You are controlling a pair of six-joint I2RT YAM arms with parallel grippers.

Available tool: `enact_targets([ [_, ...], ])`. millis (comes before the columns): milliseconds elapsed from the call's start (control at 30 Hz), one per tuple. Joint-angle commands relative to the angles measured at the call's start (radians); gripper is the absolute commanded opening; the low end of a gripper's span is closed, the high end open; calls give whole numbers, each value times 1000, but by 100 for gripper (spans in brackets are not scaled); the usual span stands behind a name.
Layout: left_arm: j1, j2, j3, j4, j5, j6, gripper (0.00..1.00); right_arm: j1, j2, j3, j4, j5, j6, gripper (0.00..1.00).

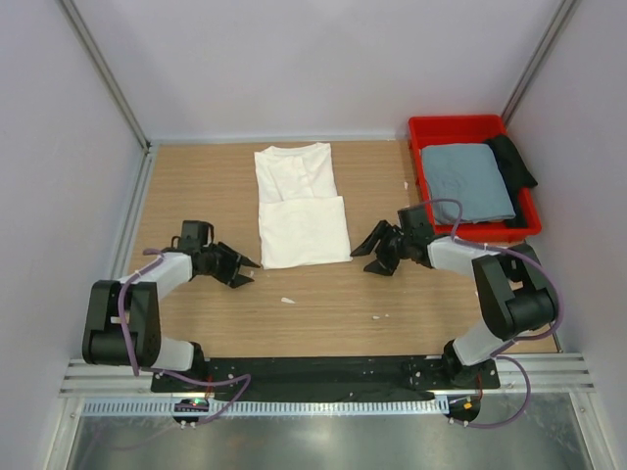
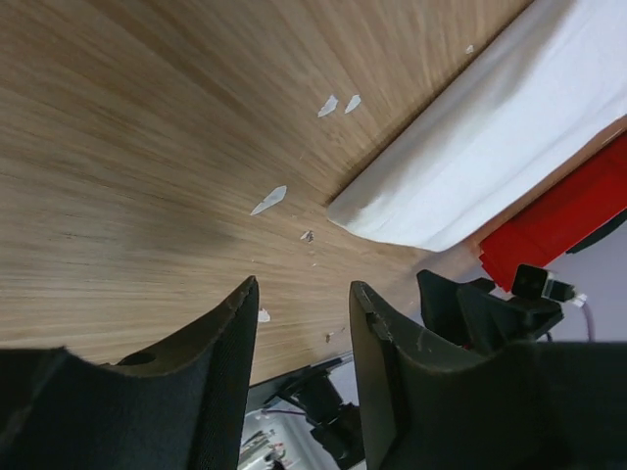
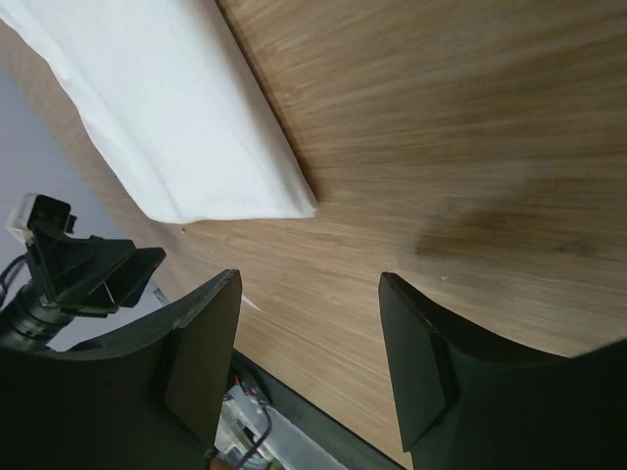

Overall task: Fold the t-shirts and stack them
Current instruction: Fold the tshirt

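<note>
White t-shirt (image 1: 299,211) lies folded lengthwise in the middle of the table (image 1: 323,313), its near half doubled back over itself. The grey-blue t-shirt (image 1: 467,181) sits folded in the red bin (image 1: 456,125) at the far right, beside a black cloth (image 1: 514,162). The left gripper (image 1: 245,272) hangs low just left of the white shirt's near edge and the right gripper (image 1: 370,258) just right of it, both with fingers apart, holding nothing and clear of the cloth.
</note>
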Motion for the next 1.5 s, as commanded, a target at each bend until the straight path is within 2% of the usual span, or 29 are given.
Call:
enact_targets([
  [0,-31,-18,-45,177,-32,-179,44,28,-67,-80,274,89,181,64],
  [167,-68,-13,-86,206,-107,-237,45,46,-75,-183,401,141,247,57],
  [233,-69,-12,-123,264,-131,-286,45,53,-70,-200,448,160,256,54],
  [467,-109,49,-152,387,-162,-353,44,76,14,-234,583,162,284,52],
  [567,-112,60,-161,409,-176,-365,45,83,60,-223,596,142,307,50],
  [833,-115,59,-220,421,-210,-440,44,114,22,-229,532,194,313,46],
  [1100,-115,143,-194,438,-193,-440,41,128,51,-229,544,195,319,46],
  [1467,-115,171,-201,418,-199,-446,40,135,94,-229,568,224,356,46],
])
